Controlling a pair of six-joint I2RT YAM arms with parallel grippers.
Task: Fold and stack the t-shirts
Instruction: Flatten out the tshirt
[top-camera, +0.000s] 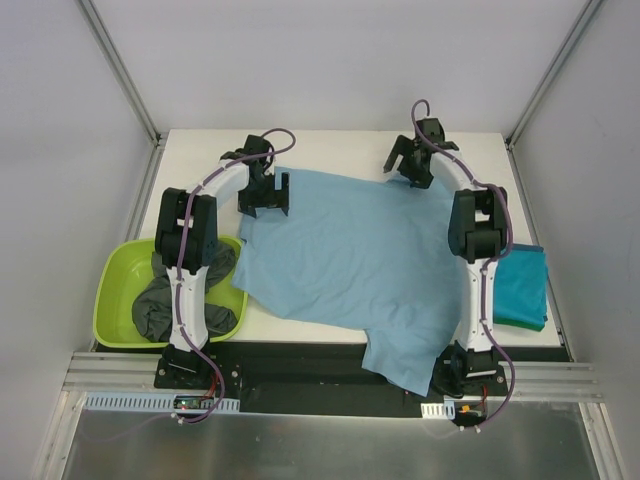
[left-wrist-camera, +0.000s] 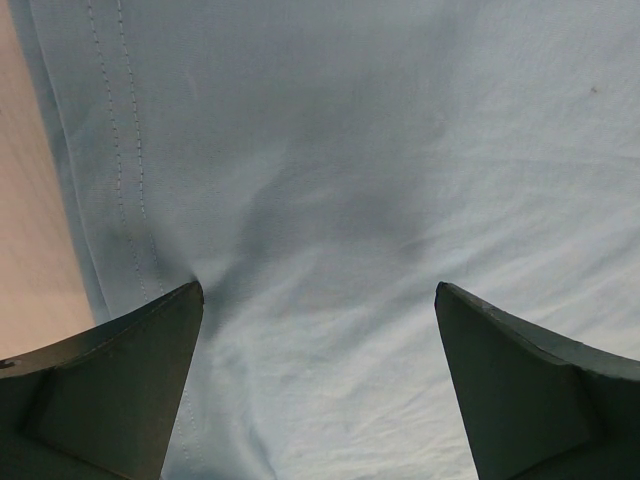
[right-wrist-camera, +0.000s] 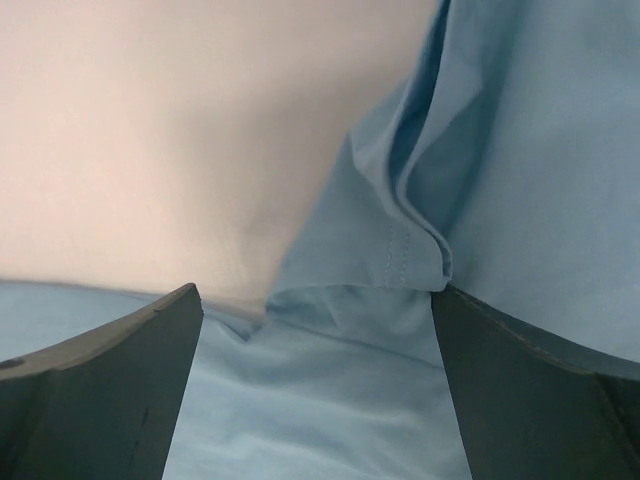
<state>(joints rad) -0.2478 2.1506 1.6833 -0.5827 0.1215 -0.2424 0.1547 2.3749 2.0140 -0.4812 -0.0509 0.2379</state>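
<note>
A light blue t-shirt (top-camera: 360, 260) lies spread over the middle of the white table, one part hanging over the near edge. My left gripper (top-camera: 266, 205) is open just above its far left edge; the left wrist view shows flat cloth with a stitched hem (left-wrist-camera: 120, 150) between the fingers. My right gripper (top-camera: 408, 165) is open over the shirt's far right corner, where a folded hem (right-wrist-camera: 400, 250) lies between the fingers. A folded teal t-shirt (top-camera: 522, 288) lies at the right edge. Dark grey t-shirts (top-camera: 165, 305) sit in the tub.
The lime-green tub (top-camera: 115, 290) stands at the table's near left, beside the left arm. Bare white table (top-camera: 340, 150) shows behind the shirt. Grey enclosure walls stand on three sides.
</note>
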